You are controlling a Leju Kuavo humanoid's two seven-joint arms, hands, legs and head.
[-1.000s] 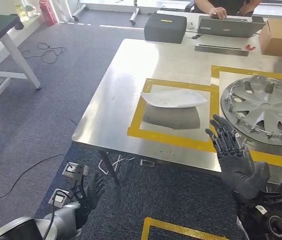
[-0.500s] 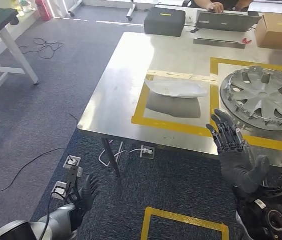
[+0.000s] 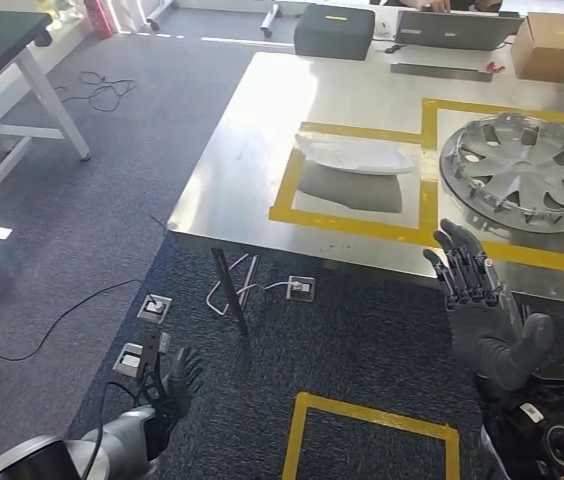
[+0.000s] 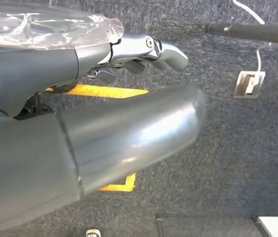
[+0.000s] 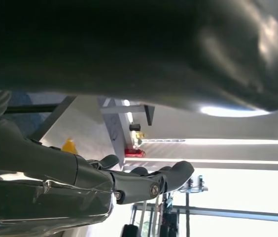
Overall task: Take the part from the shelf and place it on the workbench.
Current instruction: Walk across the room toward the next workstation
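Note:
A white curved part (image 3: pixel 356 155) lies on the steel workbench (image 3: pixel 249 150), inside a yellow-taped rectangle. My right hand (image 3: pixel 483 315) is raised in front of the bench's near edge, palm up, fingers spread, holding nothing. It is apart from the part, nearer to me and to the right. My left hand (image 3: pixel 173 385) hangs low over the carpet at the lower left, fingers apart and empty. The left wrist view shows that hand's thumb (image 4: pixel 130 133) and fingers (image 4: pixel 149 49) above the carpet. The right wrist view shows the right hand's fingers (image 5: pixel 141 180) extended with nothing in them.
A silver wheel cover (image 3: pixel 524 170) lies in a second taped square to the right of the part. A dark case (image 3: pixel 333 30), a laptop (image 3: pixel 456 28) and a cardboard box (image 3: pixel 558 45) stand at the bench's far side. Floor sockets (image 3: pixel 143 335) and cables lie on the carpet.
The whole view has shifted: the bench now sits farther up and away, so the camera has moved back. My right hand stays raised and empty, now off the bench's edge.

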